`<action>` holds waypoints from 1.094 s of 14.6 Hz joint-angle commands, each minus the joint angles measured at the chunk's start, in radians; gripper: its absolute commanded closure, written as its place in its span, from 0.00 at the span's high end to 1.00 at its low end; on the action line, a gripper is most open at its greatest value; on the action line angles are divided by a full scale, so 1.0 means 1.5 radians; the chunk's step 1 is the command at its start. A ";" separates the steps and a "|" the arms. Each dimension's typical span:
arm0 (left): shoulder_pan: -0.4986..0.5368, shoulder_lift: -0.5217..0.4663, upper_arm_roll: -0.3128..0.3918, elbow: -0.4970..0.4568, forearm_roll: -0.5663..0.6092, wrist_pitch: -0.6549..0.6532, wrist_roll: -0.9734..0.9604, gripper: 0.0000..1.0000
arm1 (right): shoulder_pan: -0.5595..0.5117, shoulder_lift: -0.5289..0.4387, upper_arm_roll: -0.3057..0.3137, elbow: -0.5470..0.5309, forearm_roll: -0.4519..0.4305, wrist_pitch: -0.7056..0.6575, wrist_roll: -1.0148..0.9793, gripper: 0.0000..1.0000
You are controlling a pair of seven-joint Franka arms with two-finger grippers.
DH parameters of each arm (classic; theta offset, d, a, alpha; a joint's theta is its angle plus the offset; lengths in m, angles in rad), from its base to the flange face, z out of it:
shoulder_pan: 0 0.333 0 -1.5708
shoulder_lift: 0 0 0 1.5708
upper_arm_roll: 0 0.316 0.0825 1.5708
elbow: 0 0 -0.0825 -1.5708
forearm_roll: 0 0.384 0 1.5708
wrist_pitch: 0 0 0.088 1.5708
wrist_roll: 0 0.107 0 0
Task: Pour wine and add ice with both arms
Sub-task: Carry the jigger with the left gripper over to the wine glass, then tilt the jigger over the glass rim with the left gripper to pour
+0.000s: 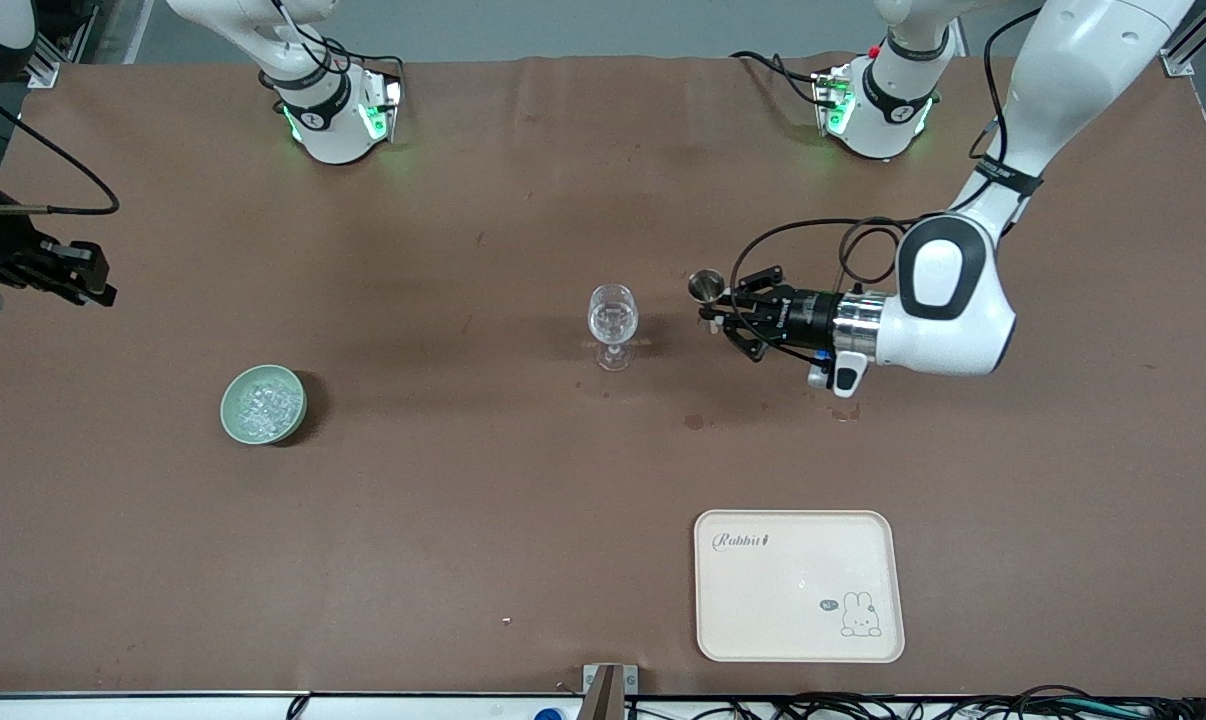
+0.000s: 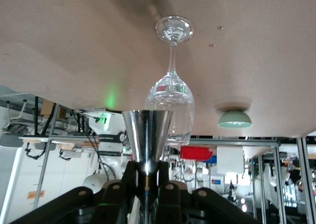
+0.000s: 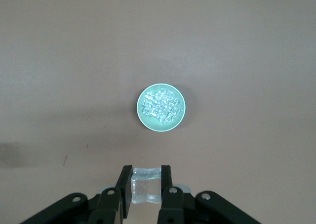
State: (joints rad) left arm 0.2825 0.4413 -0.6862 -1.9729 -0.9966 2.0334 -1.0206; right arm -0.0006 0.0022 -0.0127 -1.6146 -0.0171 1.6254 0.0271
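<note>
Tray (image 1: 798, 585) nearest; L pincer (image 1: 715, 303) pinching jigger (image 1: 704, 286) beside glass (image 1: 613, 322); R pincer (image 3: 146, 187) pinching, prob., ice cube (image 3: 146, 188).

We see a brown table (image 1: 483, 520), a stemmed glass (image 1: 613, 325) standing near its middle, a green bowl (image 1: 263, 404) of ice (image 1: 265, 400) toward the right arm's end, a cream tray (image 1: 799, 586) nearest the front camera

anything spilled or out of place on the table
A few small dark spots mark the brown table cover near the wine glass, like old drips. Otherwise nothing stands out: glass upright, ice inside the green bowl, tray lying flat.
</note>
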 commanded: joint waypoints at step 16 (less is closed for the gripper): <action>-0.141 -0.022 -0.004 0.036 0.191 0.131 -0.295 0.00 | 0.009 -0.011 -0.004 -0.020 0.005 0.020 -0.002 0.09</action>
State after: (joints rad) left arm 0.0834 0.4180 -0.6913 -1.9182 -0.7361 2.2174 -1.4292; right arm 0.0092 0.0033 -0.0131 -1.6221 -0.0171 1.6461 0.0271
